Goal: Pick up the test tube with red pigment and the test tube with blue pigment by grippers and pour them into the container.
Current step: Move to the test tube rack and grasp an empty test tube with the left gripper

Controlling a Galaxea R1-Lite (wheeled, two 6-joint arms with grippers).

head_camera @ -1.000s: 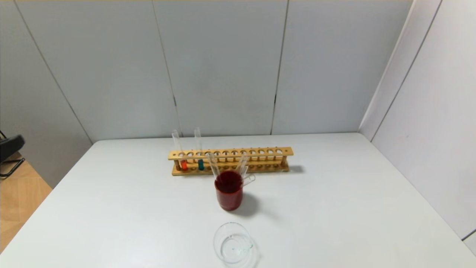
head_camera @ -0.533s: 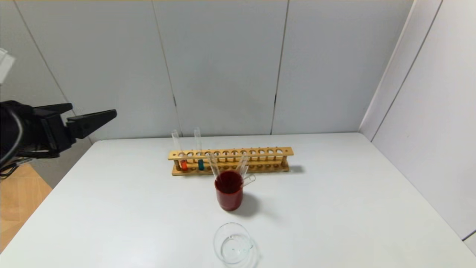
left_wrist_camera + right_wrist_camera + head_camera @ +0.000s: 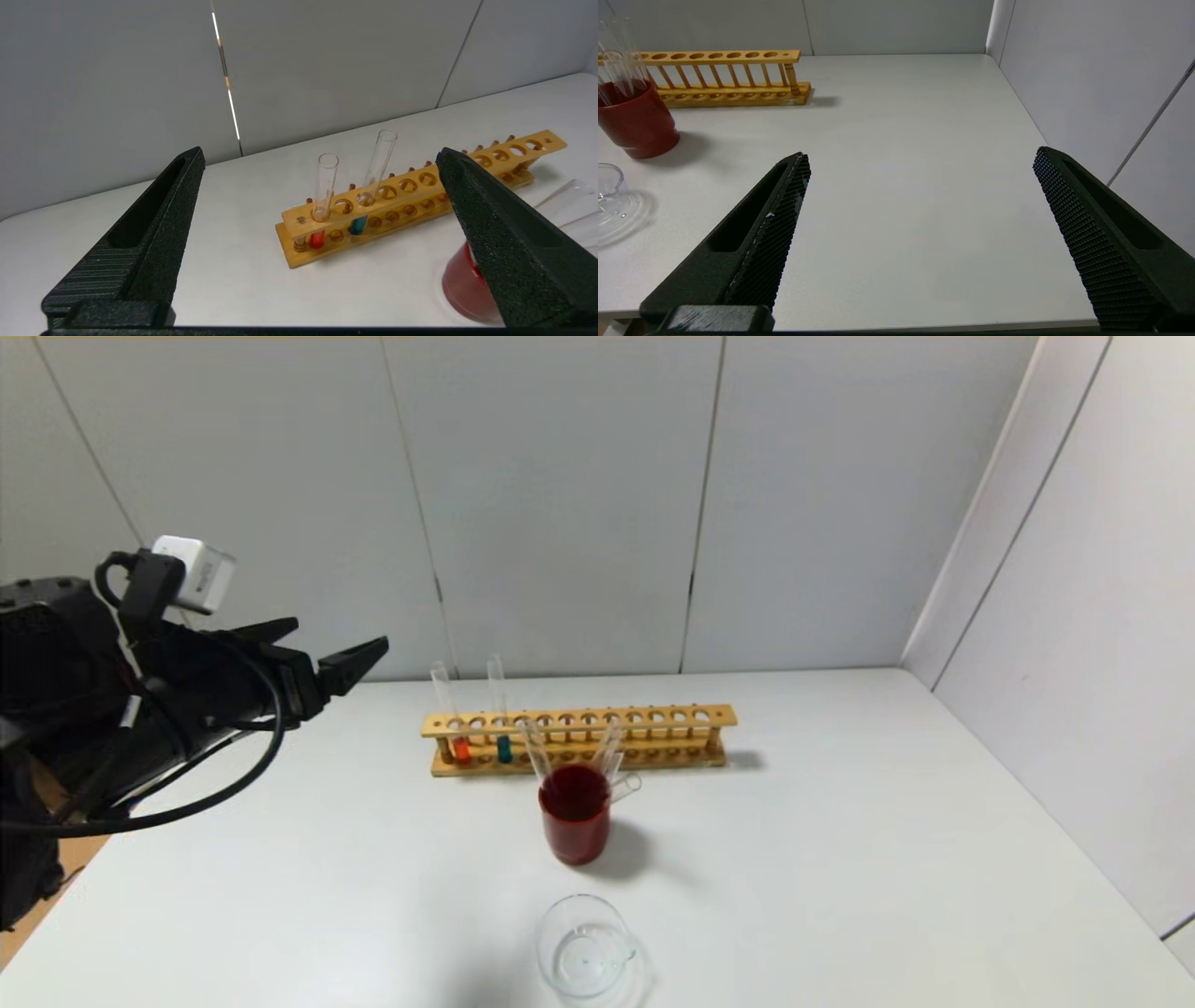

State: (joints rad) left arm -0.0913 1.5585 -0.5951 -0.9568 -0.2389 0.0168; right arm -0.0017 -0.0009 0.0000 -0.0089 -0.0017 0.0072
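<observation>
At the worktop's left edge | left end effector [image 3: 327,653] spread wide, empty | red tube [image 3: 322,196] and blue tube [image 3: 371,179] upright in rack [image 3: 579,739] | advice: approach level, straddle red tube above rack, close gently | right end effector [image 3: 920,219] gaping, empty, raised near worktop's front-right edge

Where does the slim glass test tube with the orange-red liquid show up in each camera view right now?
Head view: slim glass test tube with orange-red liquid stands at the left end of the wooden rack.
Left wrist view: the same tube is at the rack's nearest end, framed between the open left tool's fingers.
Right wrist view: not in it.
Shared landmark: the wooden rack.
</observation>
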